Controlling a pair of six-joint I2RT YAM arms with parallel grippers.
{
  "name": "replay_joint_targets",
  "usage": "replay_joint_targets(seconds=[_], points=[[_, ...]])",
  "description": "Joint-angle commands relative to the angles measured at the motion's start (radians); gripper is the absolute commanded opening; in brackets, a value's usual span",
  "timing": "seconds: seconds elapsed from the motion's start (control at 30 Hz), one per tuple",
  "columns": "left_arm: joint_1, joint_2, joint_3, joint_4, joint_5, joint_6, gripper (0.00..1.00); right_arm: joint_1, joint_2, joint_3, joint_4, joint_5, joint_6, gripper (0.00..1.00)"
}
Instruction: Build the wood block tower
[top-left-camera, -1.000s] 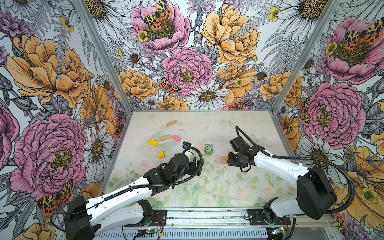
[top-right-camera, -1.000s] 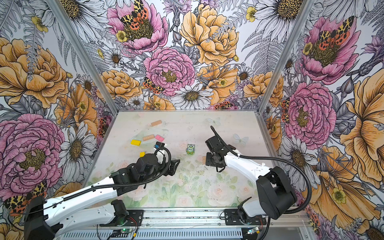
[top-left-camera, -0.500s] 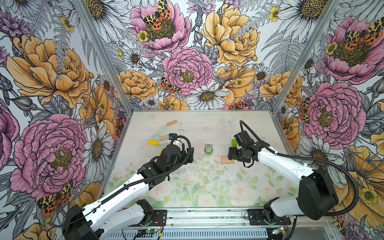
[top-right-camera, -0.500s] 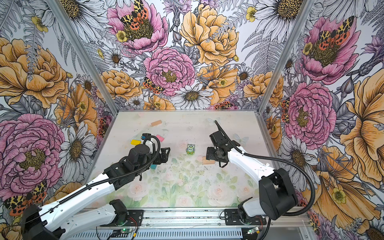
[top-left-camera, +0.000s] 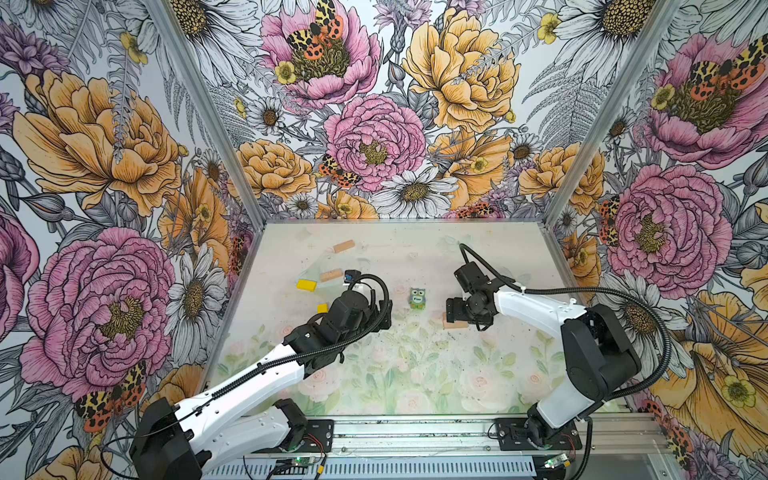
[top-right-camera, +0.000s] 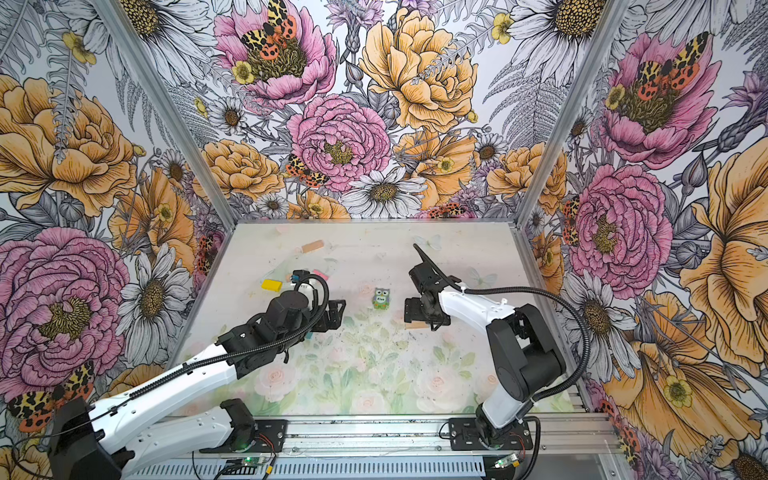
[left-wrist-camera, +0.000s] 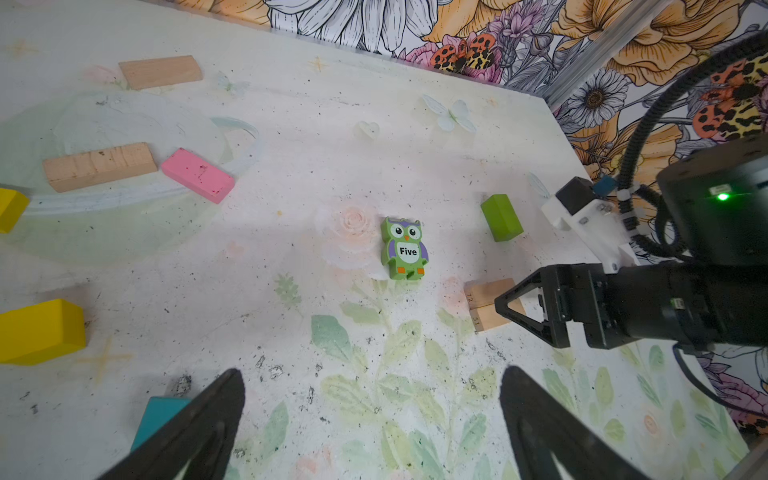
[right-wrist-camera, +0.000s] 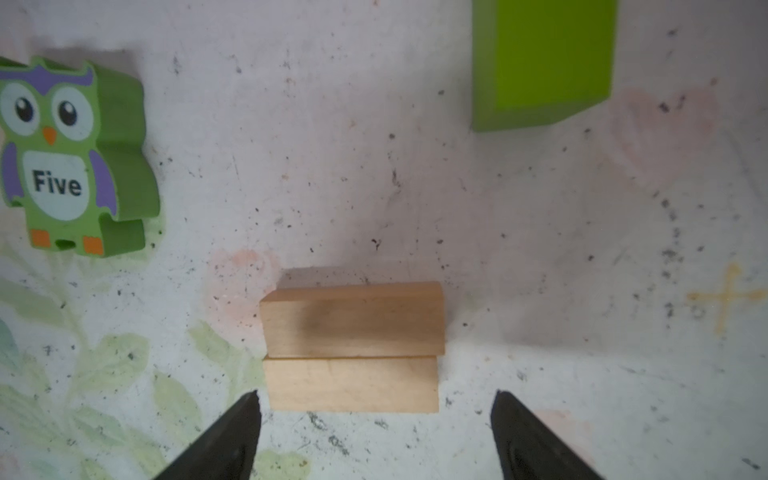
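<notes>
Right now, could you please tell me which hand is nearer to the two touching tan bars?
Right. The right hand is open right at the tan bars; the left hand, also open, sits apart beyond the owl block.

Both top views look steeply down from high at the front over the whole counter. The left wrist view looks obliquely across it. The right wrist view faces down close above the paired tan bars, which both wrist views share along with the owl piece.

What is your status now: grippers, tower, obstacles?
Left gripper open, right gripper open, both empty. Two tan bars touch lengthwise at right gripper. Owl block, green bar near, apart.
</notes>
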Motion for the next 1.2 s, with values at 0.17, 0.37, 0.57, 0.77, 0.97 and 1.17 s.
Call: replay_joint_targets(seconds=[0.17,0.37,0.57,0.77,0.97,1.17], points=[[0.026,-0.055,-0.040,0.033,0.003,-0.012,0.97,-0.004,0.060,0.065,0.037,-0.012,-0.026,0.89],[0.041,-0.078,-0.053,0.037,0.013,-0.012,0.97,-0.011,0.091,0.079,0.047,-0.031,-0.044,0.89],[0.042,-0.082,-0.057,0.037,0.014,-0.015,0.97,-0.016,0.102,0.077,0.052,-0.032,-0.045,0.89],[0.042,-0.082,-0.059,0.040,0.014,-0.018,0.97,-0.016,0.102,0.080,0.054,-0.042,-0.047,0.89],[0.044,-0.082,-0.058,0.040,0.011,-0.015,0.97,-0.016,0.097,0.074,0.054,-0.049,-0.044,0.89],[0.042,-0.083,-0.059,0.041,0.011,-0.015,0.97,-0.015,0.097,0.071,0.054,-0.055,-0.042,0.88]])
